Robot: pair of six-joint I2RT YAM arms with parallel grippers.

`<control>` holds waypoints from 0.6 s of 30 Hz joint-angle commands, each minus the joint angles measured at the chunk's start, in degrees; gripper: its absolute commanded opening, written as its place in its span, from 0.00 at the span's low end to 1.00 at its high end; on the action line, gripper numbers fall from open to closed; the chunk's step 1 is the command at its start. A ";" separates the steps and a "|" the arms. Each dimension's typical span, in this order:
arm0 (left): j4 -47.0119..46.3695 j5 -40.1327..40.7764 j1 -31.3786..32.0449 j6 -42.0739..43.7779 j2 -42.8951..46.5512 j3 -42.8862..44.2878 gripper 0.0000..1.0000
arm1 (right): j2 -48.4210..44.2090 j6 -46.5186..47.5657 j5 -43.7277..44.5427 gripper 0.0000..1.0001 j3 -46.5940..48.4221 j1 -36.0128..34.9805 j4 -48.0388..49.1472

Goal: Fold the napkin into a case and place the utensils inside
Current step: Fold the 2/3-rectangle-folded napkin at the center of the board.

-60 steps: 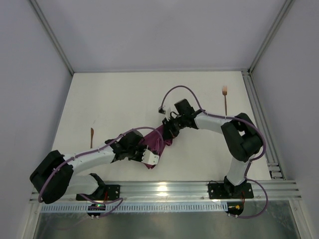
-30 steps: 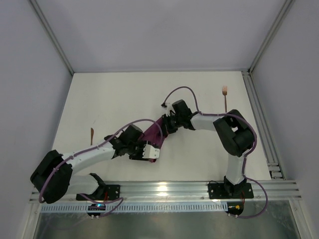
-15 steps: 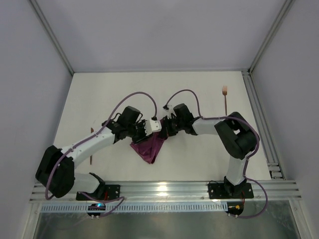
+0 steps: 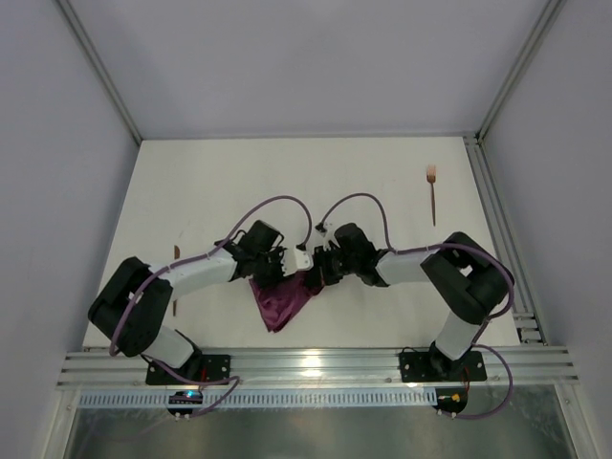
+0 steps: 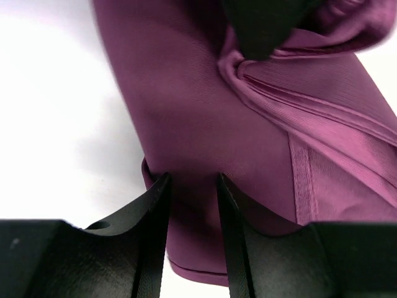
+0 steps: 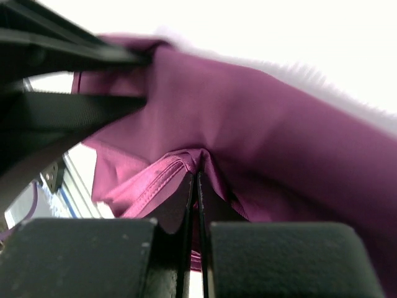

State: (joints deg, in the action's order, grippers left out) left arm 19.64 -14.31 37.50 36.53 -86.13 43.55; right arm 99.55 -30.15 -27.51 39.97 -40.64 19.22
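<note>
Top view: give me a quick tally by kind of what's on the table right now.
Maroon napkin: 1
Copper utensils: 2 (fork; second utensil, only partly visible)
Total: 3

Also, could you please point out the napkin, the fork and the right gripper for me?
napkin (image 4: 280, 304): top external view, on the cloth's lower part.
fork (image 4: 433, 199): top external view, on the middle of its handle.
right gripper (image 6: 196, 177): right wrist view, between the tips of its fingers, shut on the napkin's hem.
</note>
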 commanded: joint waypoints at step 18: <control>-10.23 4.55 2.93 13.47 0.79 -11.64 0.38 | -2.95 -5.88 2.37 0.04 -3.75 1.88 4.33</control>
State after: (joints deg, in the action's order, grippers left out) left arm 4.05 -11.73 40.18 47.99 -82.76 35.31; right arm 95.85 -33.80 -25.65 36.71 -39.53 18.87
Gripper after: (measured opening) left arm 0.372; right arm 0.043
